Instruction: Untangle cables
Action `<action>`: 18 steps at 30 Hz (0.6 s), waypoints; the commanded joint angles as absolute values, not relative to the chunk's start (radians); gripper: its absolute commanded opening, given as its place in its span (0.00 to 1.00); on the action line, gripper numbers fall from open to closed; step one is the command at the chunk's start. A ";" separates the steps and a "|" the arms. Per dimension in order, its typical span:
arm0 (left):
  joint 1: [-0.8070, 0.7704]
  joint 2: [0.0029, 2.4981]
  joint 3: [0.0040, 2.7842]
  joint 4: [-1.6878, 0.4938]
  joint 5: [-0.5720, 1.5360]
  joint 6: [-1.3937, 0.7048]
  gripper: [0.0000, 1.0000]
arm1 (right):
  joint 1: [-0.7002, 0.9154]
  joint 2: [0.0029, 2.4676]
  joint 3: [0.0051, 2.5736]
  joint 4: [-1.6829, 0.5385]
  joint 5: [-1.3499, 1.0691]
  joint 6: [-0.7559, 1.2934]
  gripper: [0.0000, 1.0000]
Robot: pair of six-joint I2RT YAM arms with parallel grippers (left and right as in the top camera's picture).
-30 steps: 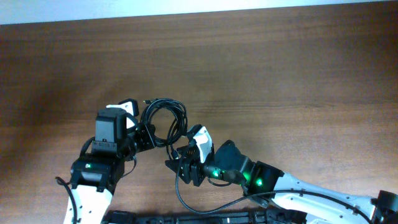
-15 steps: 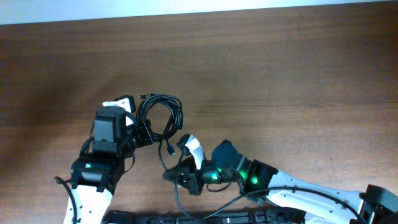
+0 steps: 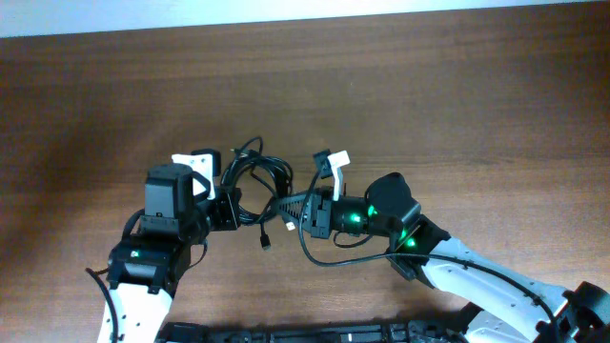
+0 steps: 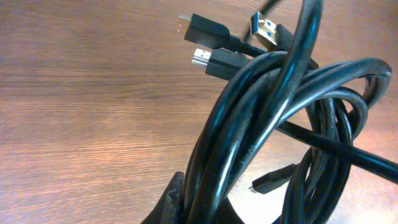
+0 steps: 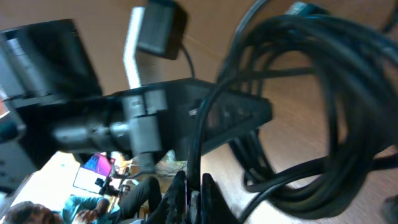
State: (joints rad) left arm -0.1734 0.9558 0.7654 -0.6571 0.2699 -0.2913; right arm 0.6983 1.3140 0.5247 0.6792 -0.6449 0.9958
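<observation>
Cables [image 3: 282, 181] — right pincer [image 3: 284, 206] now clamped on, moved up alongside bundle

The counter [image 3: 457, 105] is a warm reddish-brown wood, streaked with darker grain running lengthwise. Seen from the left wrist, it catches pale bands of glare. The cables [image 3: 257, 181] are all black, glossy enough to show soft grey highlights along their curves. Their plug tips [image 4: 200, 55] are silvery metal on black housings, and one plug [image 4: 264, 28] shows blue inside its silver shell. The left arm [image 3: 157, 267] is black up top and white lower down, with a small green light. The right arm [image 3: 386, 205] is black too, glowing green in two spots, with a white shell further back. A pale whitish strip [image 3: 286, 11] runs along the counter's far edge.
</observation>
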 commanded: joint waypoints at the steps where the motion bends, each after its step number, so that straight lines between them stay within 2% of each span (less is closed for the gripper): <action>1: -0.170 0.952 0.795 -0.632 0.392 -0.236 0.00 | 0.685 1.311 0.534 0.600 -0.606 1.005 0.04; 10: -0.179 0.952 0.794 -0.628 0.476 -0.184 0.00 | 0.685 1.312 0.534 0.598 -0.457 1.117 0.04; 18: -0.356 0.952 0.795 -0.595 0.494 -0.189 0.00 | 0.685 1.312 0.534 0.519 -0.294 1.143 0.04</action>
